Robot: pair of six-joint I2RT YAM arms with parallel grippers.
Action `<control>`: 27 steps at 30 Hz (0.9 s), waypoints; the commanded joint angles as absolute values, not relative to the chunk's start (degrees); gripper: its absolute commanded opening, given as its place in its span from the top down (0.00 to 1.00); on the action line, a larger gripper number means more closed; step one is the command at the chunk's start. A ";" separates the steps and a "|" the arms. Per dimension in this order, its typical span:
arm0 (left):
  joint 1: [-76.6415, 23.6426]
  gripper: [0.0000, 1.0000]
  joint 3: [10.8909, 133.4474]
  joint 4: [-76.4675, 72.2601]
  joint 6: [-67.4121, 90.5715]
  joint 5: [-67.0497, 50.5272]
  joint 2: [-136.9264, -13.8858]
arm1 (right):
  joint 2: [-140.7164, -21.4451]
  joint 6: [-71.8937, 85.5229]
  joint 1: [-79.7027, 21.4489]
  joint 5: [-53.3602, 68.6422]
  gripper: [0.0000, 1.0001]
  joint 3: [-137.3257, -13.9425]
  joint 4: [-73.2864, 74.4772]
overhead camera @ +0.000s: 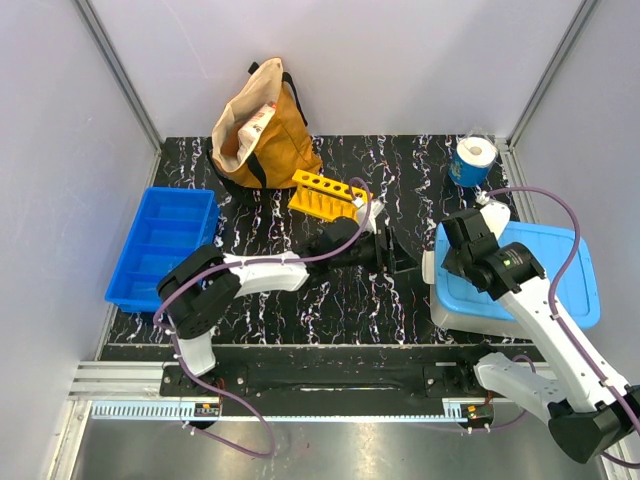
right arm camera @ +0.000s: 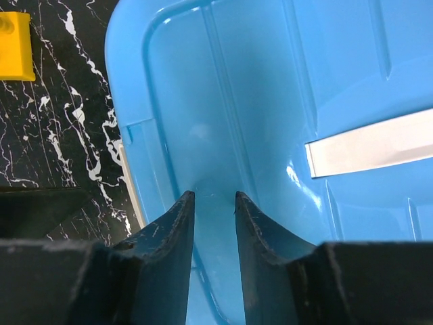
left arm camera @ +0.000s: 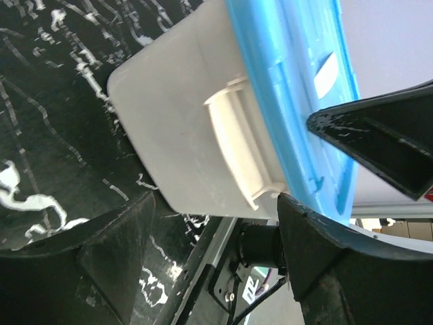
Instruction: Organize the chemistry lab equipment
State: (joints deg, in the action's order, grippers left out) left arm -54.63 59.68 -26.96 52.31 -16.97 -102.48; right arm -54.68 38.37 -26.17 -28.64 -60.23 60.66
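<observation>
On the right side of the desk (overhead camera: 400,170) stands a white box (left arm camera: 176,135) with a blue lid (overhead camera: 560,270), and both arms are gathered at its left end. We take this box as our landmark.

The lid lies flat on the box, so the box is closed. The right claw (right arm camera: 215,203) hangs over the left rim of the lid with its jaws narrow. A thin strip of blue shows between them, and we cannot tell whether they pinch the rim or only hover at it. The left claw (left arm camera: 213,230) is wide and holds nothing. It faces the left end wall of the box, with the moulded handle just ahead of it, and does not seem to touch it.

We cannot find the small lab things in any view: no tubes, no goggles, no glove. They may be inside the closed box or inside the tan bag (overhead camera: 260,130), which stands far to the back left of the box, but the pictures do not show this. A yellow rack (overhead camera: 325,193) with holes lies to the left of the box, towards the back. A blue tray (overhead camera: 165,240) with compartments sits well to the left of the box, and its compartments look bare. A paper roll (overhead camera: 472,158) stands just behind the box.

In our judgement the task is near its end. Nothing is left to sort, and the step in hand seems to be closing the lid and fastening it at the left end. Fastening the box seems all that is left to do.
</observation>
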 commanded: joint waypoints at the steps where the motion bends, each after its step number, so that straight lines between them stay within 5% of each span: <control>1: -55.72 0.23 64.68 -34.45 50.45 -19.77 -103.80 | -53.70 39.55 -25.66 -31.02 0.64 -59.59 61.96; 14: -58.97 0.14 67.58 -32.53 48.25 -15.91 -106.61 | -53.25 37.54 -21.19 -29.45 0.62 -59.93 57.39; 27: -60.38 0.04 66.00 -30.14 47.29 -11.43 -104.33 | -57.13 27.25 -0.36 -18.64 0.65 -63.89 55.72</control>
State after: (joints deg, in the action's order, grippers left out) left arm -59.59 65.52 -27.92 48.60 -12.82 -106.43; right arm -57.28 31.24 -4.27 -23.66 -61.63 57.12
